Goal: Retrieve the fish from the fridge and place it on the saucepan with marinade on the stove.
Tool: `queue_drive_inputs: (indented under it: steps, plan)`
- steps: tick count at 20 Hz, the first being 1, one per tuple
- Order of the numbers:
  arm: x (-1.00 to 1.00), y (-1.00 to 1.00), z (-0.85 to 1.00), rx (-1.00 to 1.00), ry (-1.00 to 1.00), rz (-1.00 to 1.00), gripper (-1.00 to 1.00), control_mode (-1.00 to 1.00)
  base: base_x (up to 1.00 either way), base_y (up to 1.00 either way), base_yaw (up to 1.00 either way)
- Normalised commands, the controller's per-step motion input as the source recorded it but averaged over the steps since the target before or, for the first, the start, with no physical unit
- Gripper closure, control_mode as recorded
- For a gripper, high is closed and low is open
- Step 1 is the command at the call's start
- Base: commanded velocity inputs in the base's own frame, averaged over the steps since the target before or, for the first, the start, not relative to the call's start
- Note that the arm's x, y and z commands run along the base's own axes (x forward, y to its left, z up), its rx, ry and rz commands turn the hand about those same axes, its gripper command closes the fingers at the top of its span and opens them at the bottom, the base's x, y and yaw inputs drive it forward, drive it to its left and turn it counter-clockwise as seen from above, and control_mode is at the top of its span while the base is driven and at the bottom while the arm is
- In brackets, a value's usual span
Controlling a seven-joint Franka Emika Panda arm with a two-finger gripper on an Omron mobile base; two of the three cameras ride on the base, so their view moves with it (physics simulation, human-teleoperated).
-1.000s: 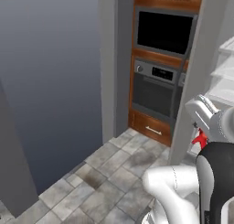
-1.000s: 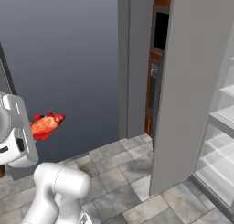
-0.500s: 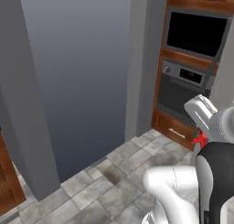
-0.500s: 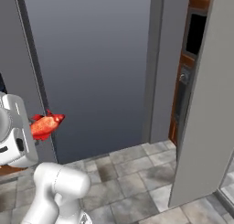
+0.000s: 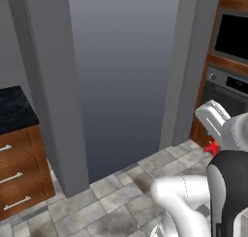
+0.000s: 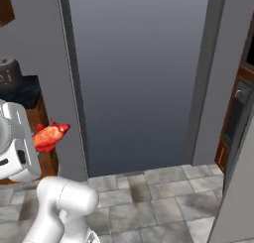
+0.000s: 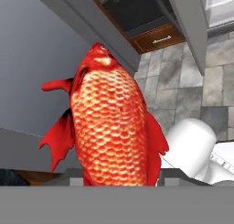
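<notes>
Grey stone floor tiles point(image 5: 121, 192) spread before a wooden drawer cabinet point(image 5: 19, 175) topped by a dark bench point(image 5: 14, 110). A built-in oven point(image 5: 232, 88) sits in wood trim at right; a dark round appliance point(image 6: 9, 74) stands on the bench.

Arm point(image 5: 189, 202) links are seen as glossy white rounded shells; a dark grey-black joint segment is noted beside them.

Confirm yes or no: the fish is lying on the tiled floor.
No, the fish is up in the air at the gripper, well above the grey tiled floor.
</notes>
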Motion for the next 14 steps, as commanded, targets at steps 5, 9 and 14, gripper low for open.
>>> queue_drive_inputs:
  steps: [5,9,14]
  plan:
    - [0.00,0.00,0.00,0.00,0.00,0.00,1.00,1.00,0.00,0.74,0.33]
    - [0.00,0.00,0.00,0.00,0.00,0.00,1.00,1.00,0.04,0.91,0.30]
    - [0.00,0.00,0.00,0.00,0.00,0.00,1.00,1.00,0.21,1.00,0.25]
